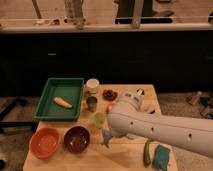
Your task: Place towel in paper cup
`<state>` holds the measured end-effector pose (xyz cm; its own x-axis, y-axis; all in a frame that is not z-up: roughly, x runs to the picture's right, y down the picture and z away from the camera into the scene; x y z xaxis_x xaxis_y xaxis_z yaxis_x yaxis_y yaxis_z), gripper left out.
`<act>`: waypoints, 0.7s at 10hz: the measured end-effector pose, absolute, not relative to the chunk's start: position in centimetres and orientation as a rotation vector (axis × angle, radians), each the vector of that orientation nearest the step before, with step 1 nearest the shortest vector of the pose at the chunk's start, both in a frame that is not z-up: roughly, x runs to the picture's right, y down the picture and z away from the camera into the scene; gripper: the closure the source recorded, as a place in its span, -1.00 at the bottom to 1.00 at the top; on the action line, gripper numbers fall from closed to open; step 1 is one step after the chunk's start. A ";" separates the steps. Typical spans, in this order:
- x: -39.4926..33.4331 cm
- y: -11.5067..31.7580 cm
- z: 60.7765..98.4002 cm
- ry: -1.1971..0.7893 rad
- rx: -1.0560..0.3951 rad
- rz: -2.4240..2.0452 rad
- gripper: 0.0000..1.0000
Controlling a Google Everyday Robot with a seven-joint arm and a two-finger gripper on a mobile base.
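Green tray (70, 89) at the table's 10 o'clock; orange bowl (34, 141) at 8. Paper cup (92, 85) upright at 12, just right of the tray, with the dark metal cup (91, 103) at its 6. Gripper (106, 137) raised near table centre, at 5 o'clock of the small green cup (100, 119), fingers together. Its tip looks bluish; cannot tell whether the towel is pinched there. Arm (165, 131) enters from 4; teal sponge (161, 156) at 5.

Arm (165, 131): I see it reaching in from the lower right edge to frame centre, raised above the table
Gripper (106, 136): lower centre, at the arm's left end, pointing down, fingers closed together
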<state>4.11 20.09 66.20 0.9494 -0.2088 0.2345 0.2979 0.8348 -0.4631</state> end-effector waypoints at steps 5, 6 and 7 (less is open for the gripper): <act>4.2 20.5 66.5 -0.183 -0.515 -0.258 1.00; 4.0 20.6 67.2 -0.185 -0.510 -0.261 1.00; 3.4 20.1 67.7 -0.193 -0.506 -0.265 1.00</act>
<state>3.40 20.09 67.72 0.9479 -0.2022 0.2462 0.2967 0.8415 -0.4514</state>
